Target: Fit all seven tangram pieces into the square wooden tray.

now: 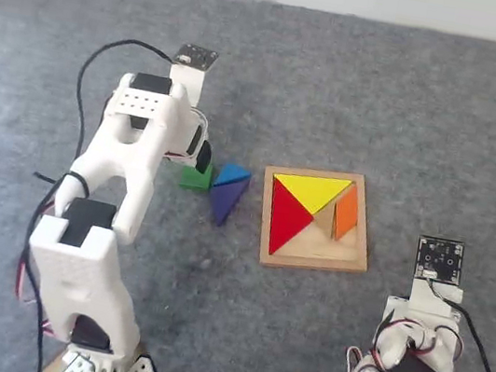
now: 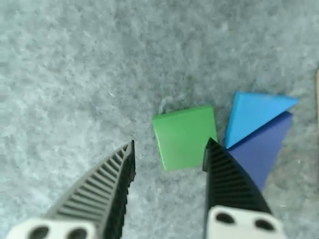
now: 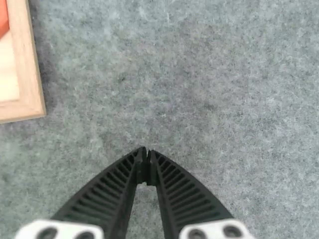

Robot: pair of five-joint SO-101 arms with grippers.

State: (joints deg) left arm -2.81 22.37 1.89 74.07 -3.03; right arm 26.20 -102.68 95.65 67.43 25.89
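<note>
Beside the square wooden tray, on grey carpet, the green square lies just beside the blue triangle. The left gripper hangs wide open above it, apparently to grasp it. The right gripper, closed and empty, sits clear.

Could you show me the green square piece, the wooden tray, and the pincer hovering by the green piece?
Green square tangram piece [image 2: 185,137]: left wrist view, middle of its top face.
Square wooden tray [image 1: 316,262]: high view, the rim nearest the arms.
Left black toothed pincer [image 2: 170,142]: left wrist view, midway between its open fingertips.
</note>
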